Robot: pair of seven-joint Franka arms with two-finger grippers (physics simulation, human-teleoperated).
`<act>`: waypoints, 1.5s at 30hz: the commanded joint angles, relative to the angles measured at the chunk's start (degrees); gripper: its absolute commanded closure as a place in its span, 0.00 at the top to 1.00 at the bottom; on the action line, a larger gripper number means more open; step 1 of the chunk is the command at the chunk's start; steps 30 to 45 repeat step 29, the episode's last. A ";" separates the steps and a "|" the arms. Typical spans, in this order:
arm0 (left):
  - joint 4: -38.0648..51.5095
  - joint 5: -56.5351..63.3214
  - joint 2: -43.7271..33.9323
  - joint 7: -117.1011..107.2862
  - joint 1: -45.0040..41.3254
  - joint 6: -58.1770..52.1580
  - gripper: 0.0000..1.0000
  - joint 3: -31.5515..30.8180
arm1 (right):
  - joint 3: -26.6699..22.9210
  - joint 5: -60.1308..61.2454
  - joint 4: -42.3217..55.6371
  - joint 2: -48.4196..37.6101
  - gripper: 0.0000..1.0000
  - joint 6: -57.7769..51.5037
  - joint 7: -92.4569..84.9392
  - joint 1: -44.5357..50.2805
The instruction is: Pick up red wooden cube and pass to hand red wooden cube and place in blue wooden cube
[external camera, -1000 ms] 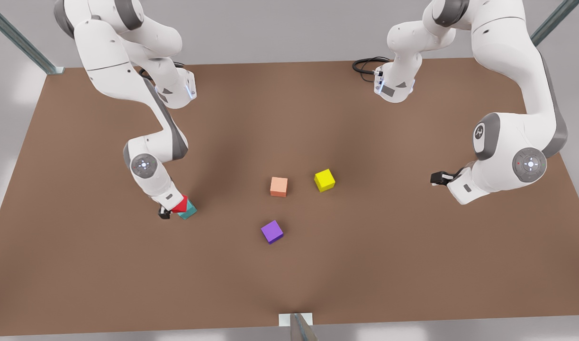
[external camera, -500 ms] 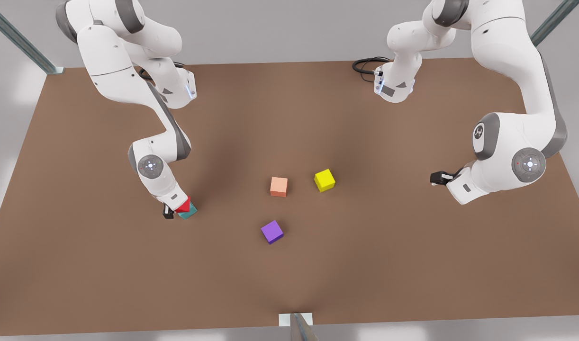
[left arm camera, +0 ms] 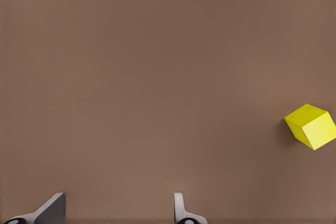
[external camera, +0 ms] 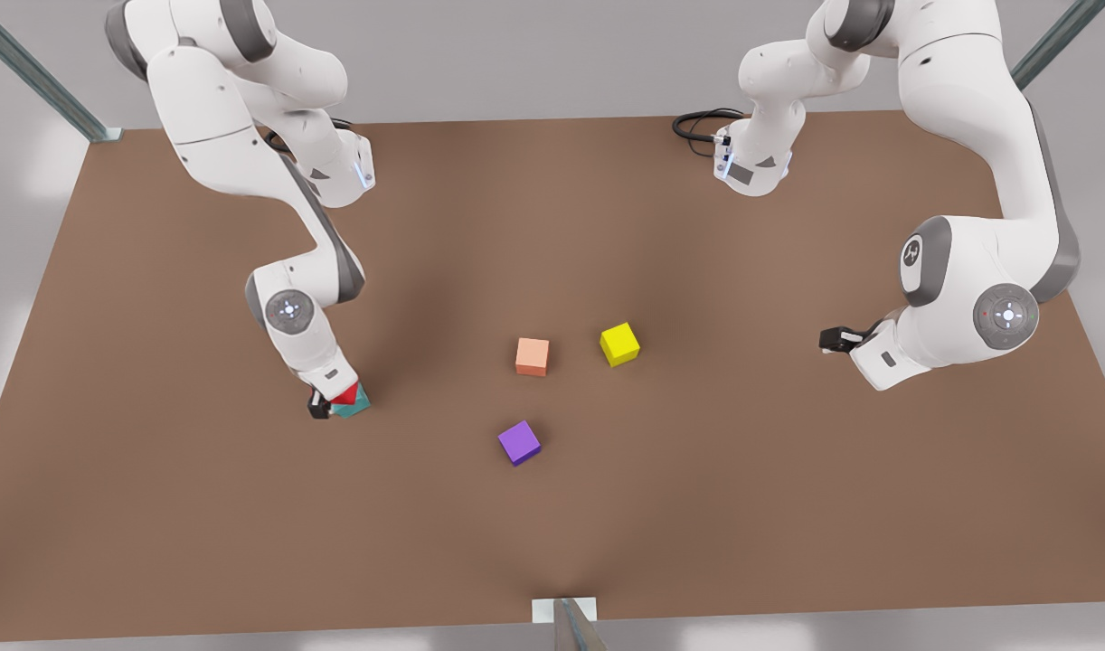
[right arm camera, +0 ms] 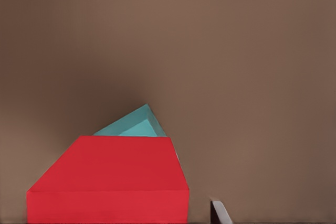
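Note:
The red wooden cube rests on top of the blue wooden cube, a teal block on the table at the front view's left. In the right wrist view the red cube covers most of the teal cube. My right gripper is down around the red cube. One of its fingers stands a little apart from the cube's side, with table showing between. My left gripper waits open above the table at the front view's right, and nothing is between its fingertips.
A pale orange cube, a yellow cube and a purple cube lie loose mid-table. The yellow cube also appears in the left wrist view. A black cable is coiled at the back.
My right arm has sunk a little, lowering the red cube onto the teal cube. The left arm has barely shifted.

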 commanded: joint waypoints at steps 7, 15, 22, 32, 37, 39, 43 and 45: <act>0.03 0.07 -0.07 -0.08 0.17 -0.08 1.00 -0.02 | 0.71 2.43 2.49 -8.22 1.00 -14.12 3.73 0.47; 0.03 -0.02 -0.07 -0.08 0.00 -0.26 1.00 -0.02 | 0.62 14.48 36.67 -10.16 1.00 -62.47 11.97 3.90; 0.03 -0.02 -0.07 -0.08 0.00 -0.35 1.00 -0.02 | -2.89 17.90 40.55 -16.58 1.00 -70.56 65.96 2.14; 0.03 -0.02 -0.07 0.01 0.18 -0.52 1.00 -0.02 | -3.77 18.88 38.35 -20.01 1.00 -69.68 68.77 1.79; 0.03 -0.02 -0.07 0.01 0.18 -0.52 1.00 -0.02 | -3.77 18.88 38.35 -20.01 1.00 -69.68 68.77 1.79; 0.03 -0.02 -0.07 0.01 0.18 -0.52 1.00 -0.02 | -3.77 18.88 38.35 -20.01 1.00 -69.68 68.77 1.79; 0.03 -0.02 -0.07 0.01 0.18 -0.52 1.00 -0.02 | -3.77 18.88 38.35 -20.01 1.00 -69.68 68.77 1.79; 0.03 -0.02 -0.07 0.01 0.18 -0.52 1.00 -0.02 | -3.77 18.88 38.35 -20.01 1.00 -69.68 68.77 1.79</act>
